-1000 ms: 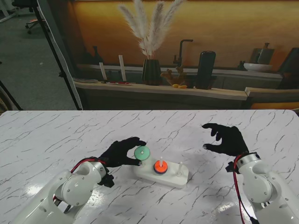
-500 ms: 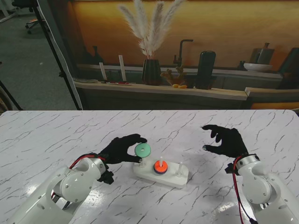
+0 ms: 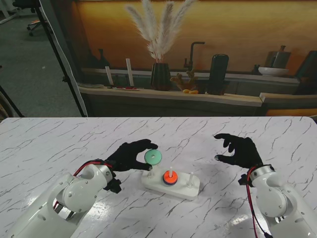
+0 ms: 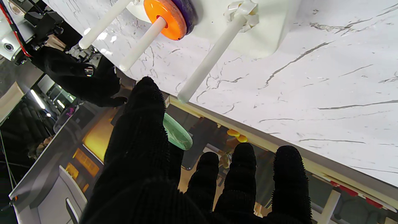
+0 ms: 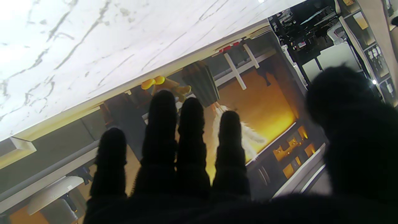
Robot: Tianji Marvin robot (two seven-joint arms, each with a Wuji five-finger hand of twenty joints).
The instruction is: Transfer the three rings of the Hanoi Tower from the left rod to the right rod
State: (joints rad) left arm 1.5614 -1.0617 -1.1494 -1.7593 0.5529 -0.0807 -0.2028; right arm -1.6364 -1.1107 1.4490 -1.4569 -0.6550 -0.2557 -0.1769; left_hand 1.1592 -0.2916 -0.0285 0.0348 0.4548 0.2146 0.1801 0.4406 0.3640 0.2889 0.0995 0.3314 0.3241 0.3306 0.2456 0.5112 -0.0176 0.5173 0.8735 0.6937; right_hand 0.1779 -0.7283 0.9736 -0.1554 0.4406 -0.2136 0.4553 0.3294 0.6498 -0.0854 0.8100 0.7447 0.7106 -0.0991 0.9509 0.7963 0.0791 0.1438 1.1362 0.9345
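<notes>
the left hand pinches the green ring in the air above the left rod. the right hand hovers apart, fingers spread and holding nothing. next, i judge, the ring goes over the right rod.

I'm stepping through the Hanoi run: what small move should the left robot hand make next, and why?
Probably carry the green ring farther right to above the right rod. The left robot hand holds it lifted, near the left rod, and the right rod is bare.
</notes>
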